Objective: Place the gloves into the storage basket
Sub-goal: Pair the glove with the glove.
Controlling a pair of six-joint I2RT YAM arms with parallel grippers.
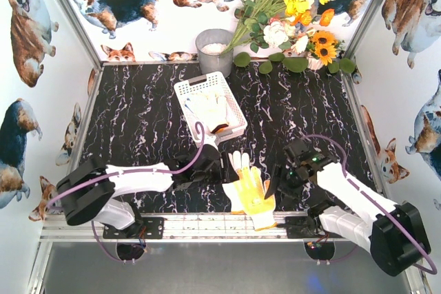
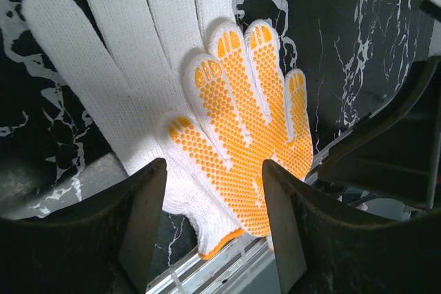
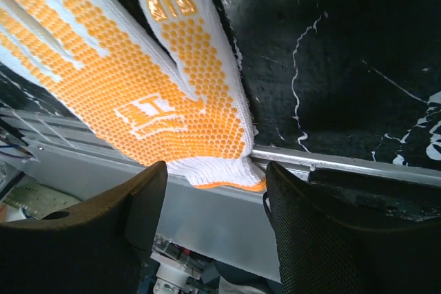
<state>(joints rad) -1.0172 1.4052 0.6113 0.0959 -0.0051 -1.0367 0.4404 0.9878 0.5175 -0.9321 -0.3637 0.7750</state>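
Left claw [image 2: 213, 170]: jaws apart, empty, over a dotted glove [image 1: 253, 194] lying on a white glove [image 2: 117, 67] at the table's [image 1: 138, 122] near edge. Right claw [image 3: 215, 170]: jaws apart, empty, above the dotted glove's cuff. Basket [image 1: 187, 89], toward the far edge, holds one cuffed glove [image 1: 207, 109]. Judgement: partly done; two gloves remain.

The black marbled tabletop [image 1: 138, 115] bore a storage basket [image 1: 198, 79] near its middle. Two overlapping gloves [image 1: 252, 187] lay at its near edge, a grey pot [image 1: 213, 49] at the back.
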